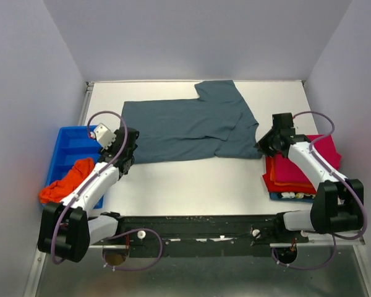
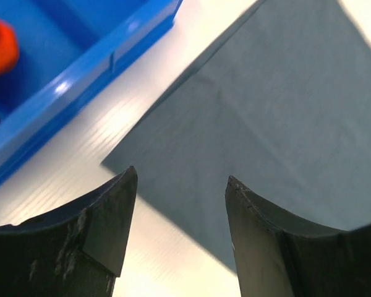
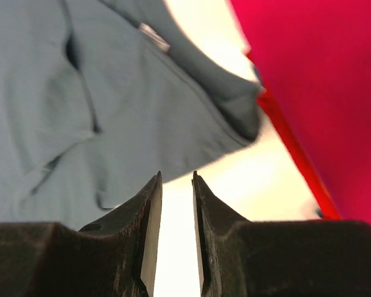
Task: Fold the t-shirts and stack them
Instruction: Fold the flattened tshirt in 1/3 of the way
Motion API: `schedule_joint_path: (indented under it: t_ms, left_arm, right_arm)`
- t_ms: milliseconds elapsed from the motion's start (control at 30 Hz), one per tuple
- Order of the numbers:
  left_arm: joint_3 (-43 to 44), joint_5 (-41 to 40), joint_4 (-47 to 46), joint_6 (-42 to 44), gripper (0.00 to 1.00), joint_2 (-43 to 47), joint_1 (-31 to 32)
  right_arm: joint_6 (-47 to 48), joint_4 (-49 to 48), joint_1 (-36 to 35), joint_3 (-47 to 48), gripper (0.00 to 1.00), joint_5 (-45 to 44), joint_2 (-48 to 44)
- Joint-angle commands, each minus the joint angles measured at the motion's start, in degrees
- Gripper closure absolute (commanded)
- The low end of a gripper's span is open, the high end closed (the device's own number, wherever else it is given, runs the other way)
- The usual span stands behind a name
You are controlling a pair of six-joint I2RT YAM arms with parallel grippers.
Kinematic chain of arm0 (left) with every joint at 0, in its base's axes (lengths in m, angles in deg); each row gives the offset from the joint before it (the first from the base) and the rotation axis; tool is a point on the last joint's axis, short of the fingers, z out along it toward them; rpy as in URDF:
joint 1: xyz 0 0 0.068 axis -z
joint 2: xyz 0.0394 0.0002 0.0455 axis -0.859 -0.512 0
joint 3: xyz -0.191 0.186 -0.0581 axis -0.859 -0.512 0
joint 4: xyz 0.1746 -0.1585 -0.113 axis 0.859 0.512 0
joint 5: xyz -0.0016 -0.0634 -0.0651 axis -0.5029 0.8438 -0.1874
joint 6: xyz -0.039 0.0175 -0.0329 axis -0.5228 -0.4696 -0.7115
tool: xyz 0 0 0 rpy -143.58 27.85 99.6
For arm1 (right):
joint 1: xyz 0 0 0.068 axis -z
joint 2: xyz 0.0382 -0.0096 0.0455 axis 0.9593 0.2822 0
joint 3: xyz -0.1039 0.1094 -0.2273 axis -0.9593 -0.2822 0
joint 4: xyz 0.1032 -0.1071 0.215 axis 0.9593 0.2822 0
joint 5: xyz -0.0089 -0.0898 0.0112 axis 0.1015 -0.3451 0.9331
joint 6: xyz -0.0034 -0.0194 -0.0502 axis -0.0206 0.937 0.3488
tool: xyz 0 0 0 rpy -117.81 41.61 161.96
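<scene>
Looking down, you see the grey-blue t-shirt [image 1: 185, 130] spread on the table [image 1: 191, 185]. Your left fingers [image 2: 105, 216] gape wide and empty at its near-left corner. Your right fingers [image 3: 145, 223], a slit apart, hold nothing beside its right edge. Its small label [image 3: 154, 37] is too blurred to read.

White table [image 1: 191, 182] with a spread grey-blue t-shirt [image 1: 179, 130], a pink-and-red folded stack [image 1: 286, 172], a blue bin [image 1: 71, 145] at left
</scene>
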Motion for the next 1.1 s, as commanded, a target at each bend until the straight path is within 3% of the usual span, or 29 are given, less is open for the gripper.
schedule_joint_path:
  t_ms: [0, 233, 667, 733, 833, 1067]
  left_arm:
    - [-5.58, 0.41, 6.07, -7.93, 0.31, 5.36, 2.59]
    - [-11.83, 0.58, 2.21, -12.50, 0.37, 8.97, 2.68]
    - [-11.92, -0.91, 2.73, -15.85, 0.40, 6.69, 2.68]
    - [-11.22, -1.26, 3.08, -16.20, 0.40, 6.16, 2.68]
    - [-10.69, -1.35, 3.09, -16.11, 0.41, 5.02, 2.68]
    - [-8.76, -1.35, 3.79, -16.55, 0.43, 1.59, 2.68]
  right_arm:
    - [-3.87, -3.50, -0.19, -7.90, 0.66, -6.28, -3.89]
    - [-7.30, -6.59, -0.19, -10.74, 0.66, -8.74, -1.27]
    - [-11.08, -7.56, -0.28, -6.52, 0.67, -12.08, 8.49]
    - [-11.17, -7.47, -0.28, -6.34, 0.74, -12.96, 9.37]
    - [-10.91, -6.33, -0.28, -6.08, 0.99, -13.57, 9.55]
    - [-9.77, -2.91, -0.28, -6.17, 0.99, -19.72, 4.19]
